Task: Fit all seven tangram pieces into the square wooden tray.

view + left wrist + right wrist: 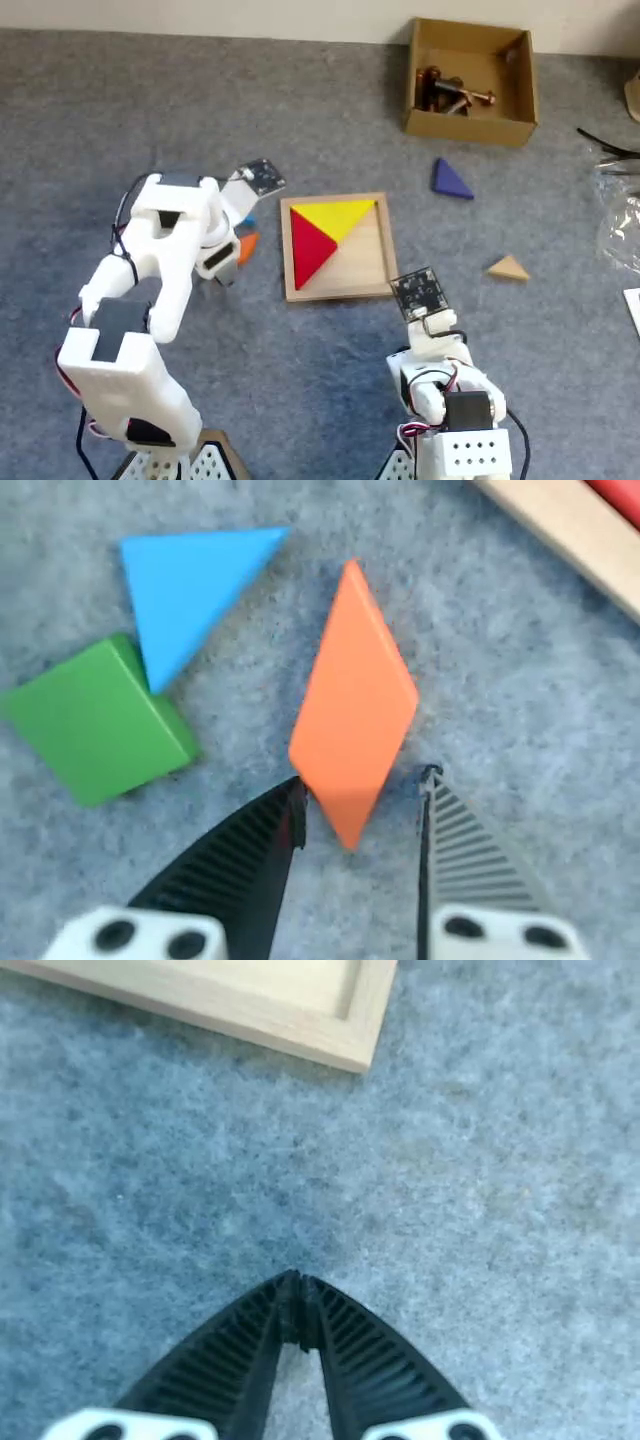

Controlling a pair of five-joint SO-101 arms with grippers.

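The left fingers (250, 850) stand released, straddling the near tip of the orange parallelogram (353, 705); its long axis runs straight away from them along the table (530, 740); the right fingers (265, 1345), clenched on nothing, sit farther off, by the tray (300, 1045) corner.

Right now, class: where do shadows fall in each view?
High view: even light, no glare, the cardboard box walls shading its inside. Left wrist view: soft shadow beside the green block. Right wrist view: thin shadow along the wooden tray rim.
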